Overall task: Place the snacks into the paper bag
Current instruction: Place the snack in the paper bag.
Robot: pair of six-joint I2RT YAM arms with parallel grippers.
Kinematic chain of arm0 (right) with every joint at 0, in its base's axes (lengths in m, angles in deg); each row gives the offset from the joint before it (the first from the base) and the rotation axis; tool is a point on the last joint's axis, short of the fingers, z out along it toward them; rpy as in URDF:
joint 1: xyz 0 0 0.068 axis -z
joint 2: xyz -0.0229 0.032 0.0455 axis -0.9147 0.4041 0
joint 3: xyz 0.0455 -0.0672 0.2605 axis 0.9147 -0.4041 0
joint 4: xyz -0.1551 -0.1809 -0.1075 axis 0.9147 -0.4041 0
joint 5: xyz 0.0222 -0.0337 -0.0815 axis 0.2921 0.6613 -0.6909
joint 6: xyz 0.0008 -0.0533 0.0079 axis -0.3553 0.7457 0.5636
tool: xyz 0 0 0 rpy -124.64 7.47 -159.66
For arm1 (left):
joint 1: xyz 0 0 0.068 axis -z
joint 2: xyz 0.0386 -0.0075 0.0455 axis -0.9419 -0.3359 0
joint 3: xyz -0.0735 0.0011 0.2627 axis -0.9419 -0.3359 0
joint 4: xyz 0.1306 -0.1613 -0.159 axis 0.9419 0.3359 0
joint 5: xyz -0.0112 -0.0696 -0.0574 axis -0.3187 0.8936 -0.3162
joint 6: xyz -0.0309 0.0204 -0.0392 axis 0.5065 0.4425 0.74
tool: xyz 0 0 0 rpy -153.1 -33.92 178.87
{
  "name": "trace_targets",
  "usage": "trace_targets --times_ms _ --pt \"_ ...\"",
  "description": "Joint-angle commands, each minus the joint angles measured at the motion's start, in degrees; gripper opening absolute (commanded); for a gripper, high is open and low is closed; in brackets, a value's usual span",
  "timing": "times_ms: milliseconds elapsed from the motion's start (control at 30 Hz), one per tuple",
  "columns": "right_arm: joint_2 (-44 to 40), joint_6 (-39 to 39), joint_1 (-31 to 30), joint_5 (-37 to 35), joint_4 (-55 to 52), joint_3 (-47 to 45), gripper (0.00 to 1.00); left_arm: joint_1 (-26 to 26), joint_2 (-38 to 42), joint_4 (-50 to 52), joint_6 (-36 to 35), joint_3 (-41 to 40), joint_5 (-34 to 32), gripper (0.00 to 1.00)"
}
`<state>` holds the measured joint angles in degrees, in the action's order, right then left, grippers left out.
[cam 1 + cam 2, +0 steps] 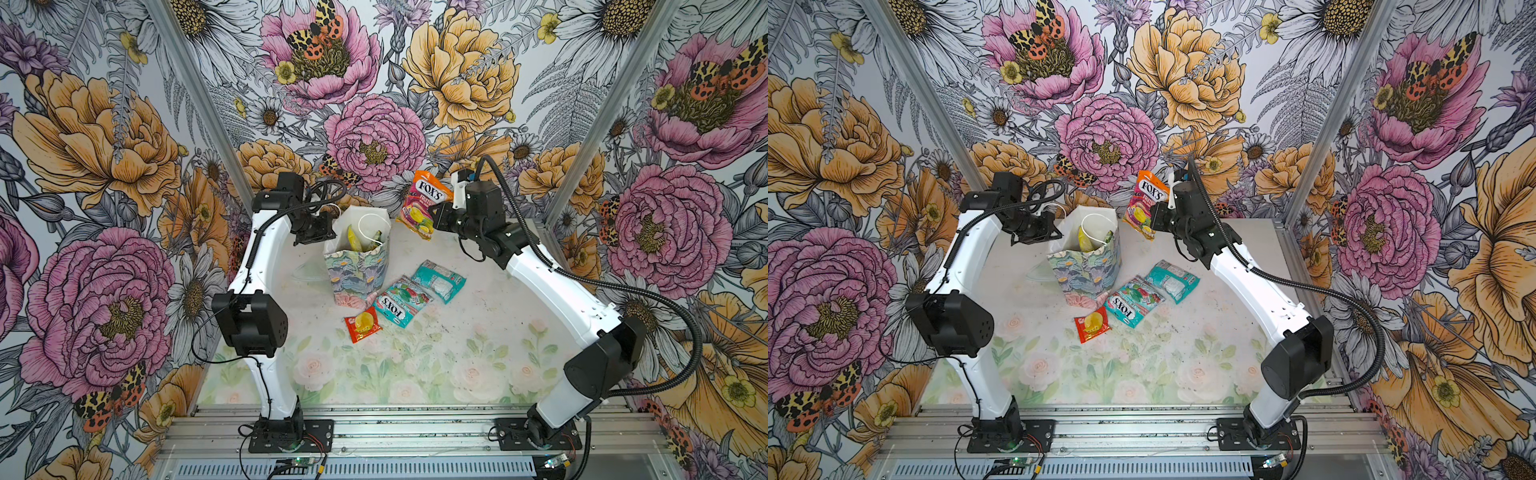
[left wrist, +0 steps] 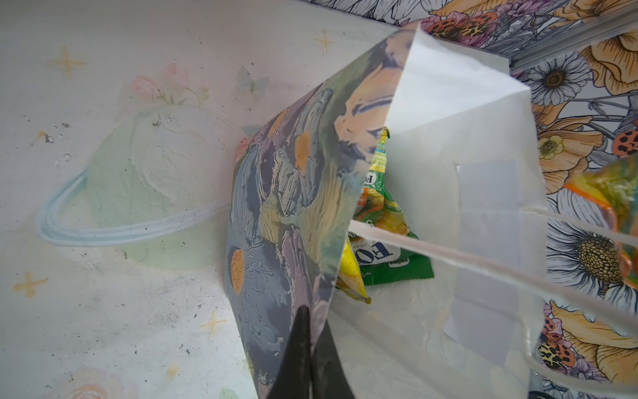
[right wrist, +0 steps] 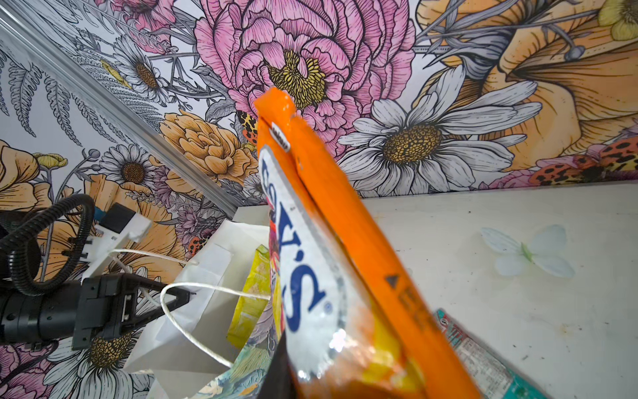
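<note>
Right claw (image 1: 433, 215) clamped on upright glossy orange candy packet (image 1: 422, 195), just beside mouth of pastel floral paper bag (image 1: 357, 274); left claw (image 2: 312, 352) apparently pinching rim.

Both arms bent inward, each pincer clamped shut.

The left arm (image 1: 257, 249) rises from its base, elbow bent, forearm reaching inward. The left pincer (image 1: 330, 233) is closed tight on the rim of the paper bag (image 1: 357, 270), with its dark fingers (image 2: 303, 345) on either side of the wall. The right arm (image 1: 552, 286) mirrors that pose, and the right pincer (image 1: 433, 217) is closed on the orange packet (image 1: 422, 195), held in the air.
</note>
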<state>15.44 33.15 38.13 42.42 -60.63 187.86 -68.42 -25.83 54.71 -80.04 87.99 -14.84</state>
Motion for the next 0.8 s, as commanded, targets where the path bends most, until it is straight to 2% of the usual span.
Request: trace_targets --times_ms 0,300,767 --pt "2.6 2.4 0.5 1.4 1.7 6.4 0.0 -0.4 2.0 0.7 -0.8 -0.9 2.0 0.0" --pt "12.6 4.3 0.5 2.3 0.9 22.0 0.0 -0.2 2.1 0.7 -0.9 -1.0 2.3 0.0" --pt "30.6 2.1 -1.4 6.5 -0.2 46.7 0.0 -0.1 1.9 0.7 -1.0 -1.0 2.7 0.0"
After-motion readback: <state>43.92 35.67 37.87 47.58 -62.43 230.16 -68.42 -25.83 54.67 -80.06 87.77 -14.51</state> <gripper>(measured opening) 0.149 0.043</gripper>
